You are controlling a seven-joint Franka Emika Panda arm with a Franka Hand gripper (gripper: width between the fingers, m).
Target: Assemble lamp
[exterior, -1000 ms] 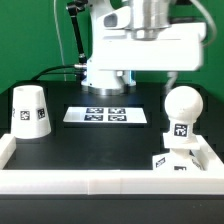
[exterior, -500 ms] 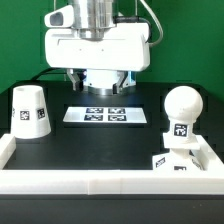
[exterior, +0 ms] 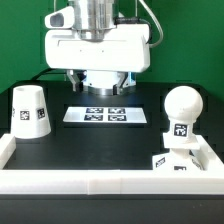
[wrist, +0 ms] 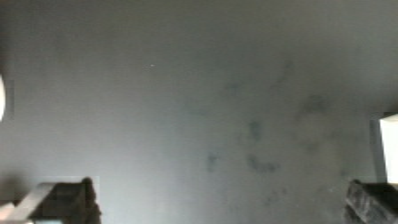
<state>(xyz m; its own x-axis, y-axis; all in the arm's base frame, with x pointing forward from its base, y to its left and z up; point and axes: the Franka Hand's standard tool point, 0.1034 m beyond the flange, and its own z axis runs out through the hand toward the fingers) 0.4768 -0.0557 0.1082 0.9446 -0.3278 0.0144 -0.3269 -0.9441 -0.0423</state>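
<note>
The white tapered shade (exterior: 29, 110) stands narrow end up at the exterior view's left. The round bulb (exterior: 181, 105) stands upright at the right, its tagged neck just above the small square base (exterior: 170, 163) by the front wall; I cannot tell if it is seated in the base. My gripper (exterior: 100, 80) hangs over the back middle of the table, above and behind the marker board (exterior: 106, 115), far from all three parts. In the wrist view the gripper (wrist: 222, 200) is open and empty, with one dark fingertip (wrist: 68, 200) at each side over the bare dark table.
A white raised wall (exterior: 100, 185) runs along the front of the black table (exterior: 100, 145) and up both sides. Green backdrop and cables lie behind the arm. White slivers show at both side edges of the wrist view; I cannot tell what they are.
The gripper moved toward the exterior view's left between one second and half a second ago, then stayed still. The lamp parts have not moved.
</note>
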